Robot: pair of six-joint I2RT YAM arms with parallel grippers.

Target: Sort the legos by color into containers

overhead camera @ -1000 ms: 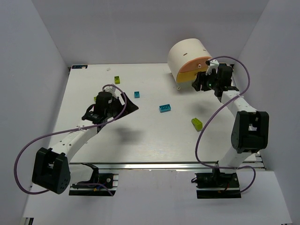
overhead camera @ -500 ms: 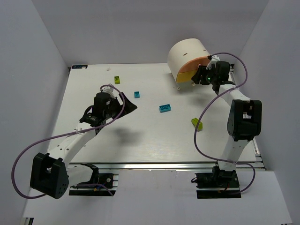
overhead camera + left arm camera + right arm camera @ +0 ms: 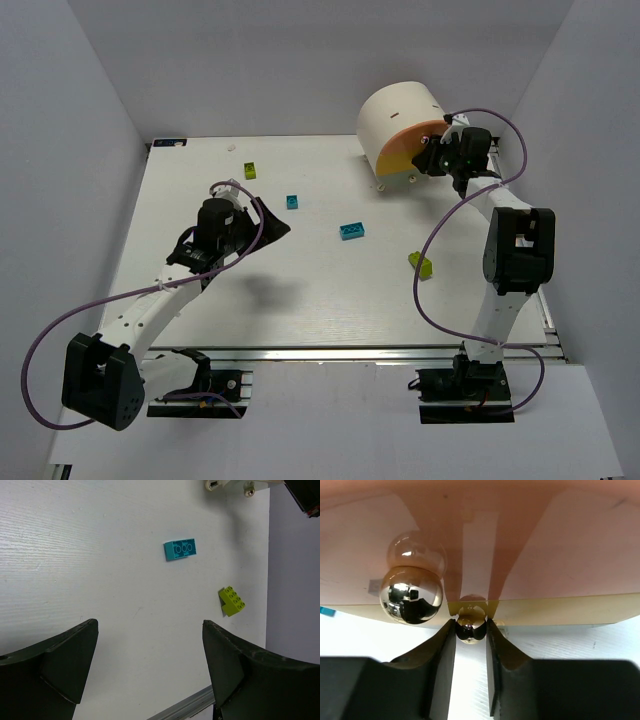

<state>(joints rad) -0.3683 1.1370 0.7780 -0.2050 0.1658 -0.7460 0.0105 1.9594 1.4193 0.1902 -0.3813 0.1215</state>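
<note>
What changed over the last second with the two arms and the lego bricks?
The right gripper reached forward to the drawer cabinet and closed on the small knob on its front. The left gripper stayed open above the table, its arm barely shifting. The long cyan lego and the lime lego near the right arm lie where they were.

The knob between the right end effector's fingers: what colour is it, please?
The knob is shiny gold, clearest in the right wrist view.
</note>
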